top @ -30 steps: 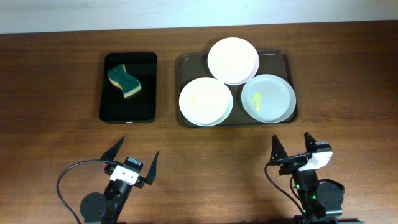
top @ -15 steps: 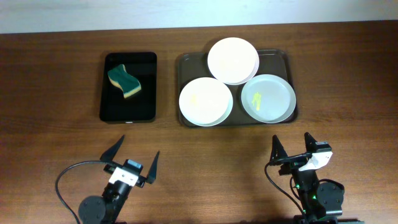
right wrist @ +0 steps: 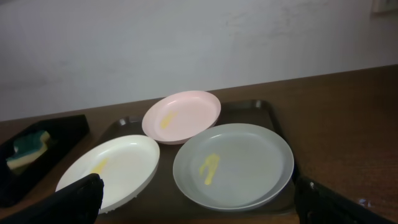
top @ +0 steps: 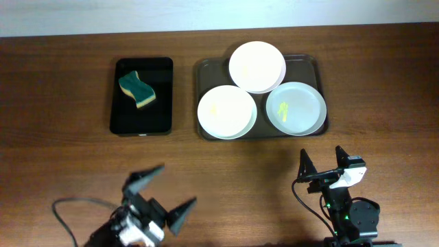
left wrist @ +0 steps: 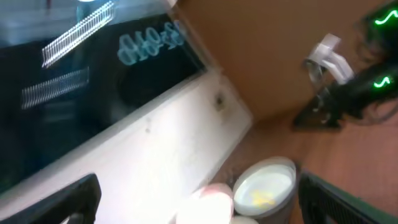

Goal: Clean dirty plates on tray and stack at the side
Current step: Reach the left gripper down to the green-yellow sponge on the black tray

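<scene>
Three white plates lie on the brown-grey tray: one at the back, one front left and a greenish one front right; both front plates carry yellow smears. My left gripper is open and empty near the table's front, turned toward the right. My right gripper is open and empty, in front of the tray. The right wrist view shows the tray, the back plate, the left plate and the greenish plate beyond my open fingers.
A glossy black tray with a green and yellow sponge lies left of the plates' tray. The blurred, tilted left wrist view shows a smeared plate, the wall and the right arm between open fingers.
My left arm has swung so that its gripper now points right and sits nearer the table's front edge. The right arm and the plates have not moved.
</scene>
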Robot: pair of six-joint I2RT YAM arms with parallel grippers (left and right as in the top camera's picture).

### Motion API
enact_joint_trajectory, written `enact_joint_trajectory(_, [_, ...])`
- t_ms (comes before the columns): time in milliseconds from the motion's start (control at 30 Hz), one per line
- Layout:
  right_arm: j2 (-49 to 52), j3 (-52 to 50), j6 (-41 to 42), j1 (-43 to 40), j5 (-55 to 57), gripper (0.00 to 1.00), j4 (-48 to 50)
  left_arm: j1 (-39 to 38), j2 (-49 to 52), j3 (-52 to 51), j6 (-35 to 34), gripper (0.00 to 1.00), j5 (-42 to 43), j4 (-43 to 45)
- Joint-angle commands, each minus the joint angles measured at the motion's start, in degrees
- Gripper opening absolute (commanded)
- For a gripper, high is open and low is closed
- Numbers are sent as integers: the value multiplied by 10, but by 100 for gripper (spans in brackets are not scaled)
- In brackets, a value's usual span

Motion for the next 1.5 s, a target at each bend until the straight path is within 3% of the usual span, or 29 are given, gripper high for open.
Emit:
enact_joint_trajectory(0, [2,-3,5,3,-7,98,-2,1,101,147,95,99,-150,-142])
enact_joint_trajectory(133, [2,-3,5,3,-7,98,-2,1,282,348,104,99,-260,-355])
enact_joint_trajectory(267, [2,-3,5,3,-7,98,-2,0,454,526,101,99,-251,-531])
enact_joint_trajectory(400, [2,-3,5,3,-7,98,-2,0,563,626,75,99,-269,-589])
enact_joint_trajectory(500, [2,-3,5,3,-7,98,-2,0,649,727,-24,99,-422,-664])
enact_joint_trajectory(600, [1,-3,5,3,-7,98,-2,1,770,870,-60,99,-518,-807])
enact_joint_trajectory(700, [2,-3,5,3,-7,98,-2,1,869,965,-60,99,-465,-876])
enact_joint_trajectory(767, [2,-3,5,3,-7,98,-2,1,913,982,-60,99,-396,-883])
enact_joint_trajectory(833, [2,-3,5,3,-7,98,-2,1,943,982,-75,99,-380,-869])
enact_joint_trajectory(1033, [2,-3,5,3,-7,98,-2,1,1053,982,-357,99,-549,-847])
enact_joint_trajectory(1267, [2,-3,5,3,-7,98,-2,-3,1153,982,-382,99,-550,-767])
enact_joint_trajectory(1333, [2,-3,5,3,-7,98,-2,-3,1179,982,-412,99,-549,-758])
enact_joint_trajectory(1467, [2,-3,5,3,-7,98,-2,-2,1213,1014,-406,99,-544,-781])
